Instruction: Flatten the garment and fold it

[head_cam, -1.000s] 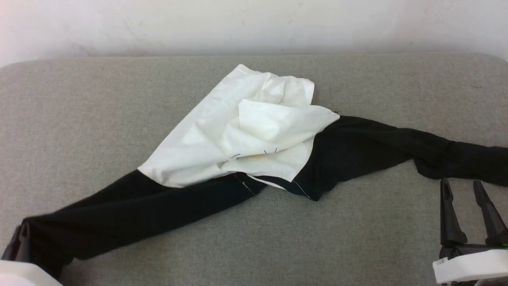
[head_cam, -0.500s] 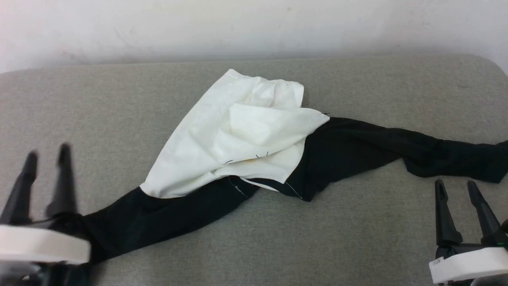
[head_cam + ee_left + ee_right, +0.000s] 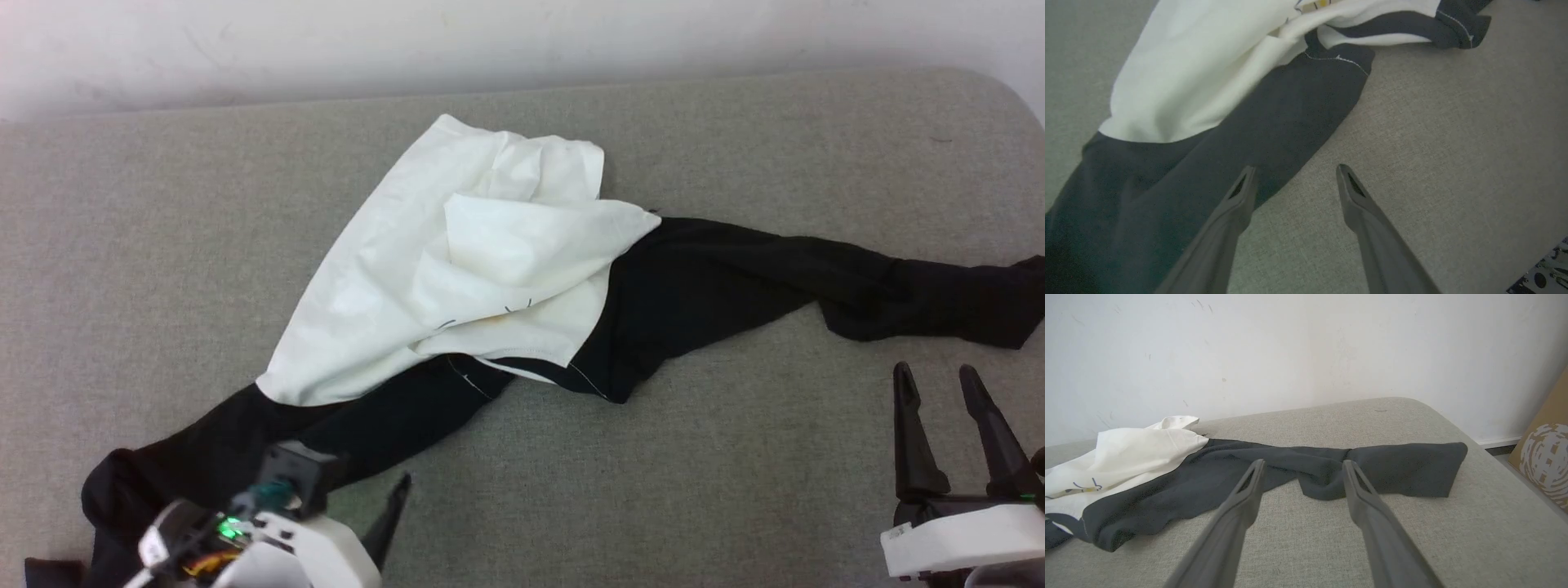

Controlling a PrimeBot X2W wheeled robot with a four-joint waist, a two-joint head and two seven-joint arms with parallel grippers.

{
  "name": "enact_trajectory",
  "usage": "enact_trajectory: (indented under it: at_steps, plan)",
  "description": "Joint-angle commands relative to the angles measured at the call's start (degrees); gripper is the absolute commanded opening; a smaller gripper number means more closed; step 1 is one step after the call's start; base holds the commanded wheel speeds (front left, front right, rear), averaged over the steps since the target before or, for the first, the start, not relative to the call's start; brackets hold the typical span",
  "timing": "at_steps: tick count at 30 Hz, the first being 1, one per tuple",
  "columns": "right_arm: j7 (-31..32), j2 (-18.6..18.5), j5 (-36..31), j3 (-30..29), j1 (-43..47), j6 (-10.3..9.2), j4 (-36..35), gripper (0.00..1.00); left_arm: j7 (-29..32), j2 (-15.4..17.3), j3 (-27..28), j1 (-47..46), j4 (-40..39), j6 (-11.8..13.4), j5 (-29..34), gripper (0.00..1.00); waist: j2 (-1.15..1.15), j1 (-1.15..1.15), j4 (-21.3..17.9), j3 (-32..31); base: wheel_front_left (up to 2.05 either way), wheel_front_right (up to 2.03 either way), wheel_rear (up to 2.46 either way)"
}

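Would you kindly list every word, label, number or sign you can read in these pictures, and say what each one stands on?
No text is legible in any view.
Sticker on the right gripper: dark marks, too small to read.
Line drawing on the T-shirt: yellow and blue strokes, no letters visible.
Cardboard panel: white swirl print, no words.

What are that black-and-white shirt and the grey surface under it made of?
The garment looks like soft, matte knit cloth, perhaps cotton: it creases and slumps limply. The grey surface looks like woven upholstery, likely padded: a fine heathered weave shows, and its far corner is rounded.
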Motion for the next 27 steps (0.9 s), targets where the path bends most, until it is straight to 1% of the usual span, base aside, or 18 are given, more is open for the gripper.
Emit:
enact_trajectory:
  at_steps: [1,7,10,12,13,17,20,23,27]
  plan:
    - [-0.28,0.13,0.10,-0.06,-0.97,-0.04,0.03,1.00,-0.55,-0.22,-1.16,-1.06,2.82,-0.77,0.67,1.00,0.00,-0.01,0.43,0.52,0.00,0.00,0.00]
    - [0.37,0.13,-0.47,0.30,-1.79,-0.04,-0.35,1.00,-4.71,0.37,-4.52,-6.56,12.35,-2.18,4.54,1.00,0.00,-0.01,1.74,0.88,0.00,0.00,0.00]
    - [0.60,0.13,-0.59,0.27,-1.88,-0.04,-0.58,1.00,-7.38,-0.04,-5.26,-8.63,14.51,-2.31,5.71,1.00,0.00,-0.01,2.31,0.91,0.00,0.00,0.00]
    - [0.87,0.13,-0.69,0.35,-1.90,-0.04,-0.75,1.00,-9.38,-0.27,-6.33,-10.28,16.68,-2.58,6.67,0.22,0.00,-0.01,2.84,0.81,0.00,0.00,0.00]
    - [1.01,0.13,-0.73,0.44,-1.90,-0.04,-0.80,1.00,-10.11,-0.59,-6.70,-10.80,17.79,-2.73,6.53,0.00,0.00,-0.01,3.04,0.66,0.00,0.00,0.00]
    - [1.40,0.13,-0.73,0.34,-1.51,-0.04,-0.87,1.00,-11.51,-1.73,-7.75,-11.66,20.35,-3.20,5.13,0.00,0.00,-0.01,3.85,-0.38,0.00,0.00,0.00]
    - [1.55,0.13,-0.65,0.30,-0.98,-0.04,-0.83,1.00,-12.11,-1.99,-7.22,-11.44,19.54,-3.15,3.79,0.00,0.00,-0.01,4.47,-1.36,0.00,0.00,0.00]
    - [1.61,0.13,-0.42,0.58,-0.50,-0.04,-0.64,1.00,-12.41,-2.34,-5.55,-10.19,15.71,-2.54,1.32,0.00,0.00,-0.01,4.93,-2.34,0.00,0.00,0.00]
    - [1.58,0.13,-0.03,0.74,0.14,-0.04,-0.45,1.00,-9.98,-2.19,-4.26,-6.28,5.88,-2.29,-2.72,0.00,0.00,-0.01,5.65,-3.16,0.00,0.00,0.00]
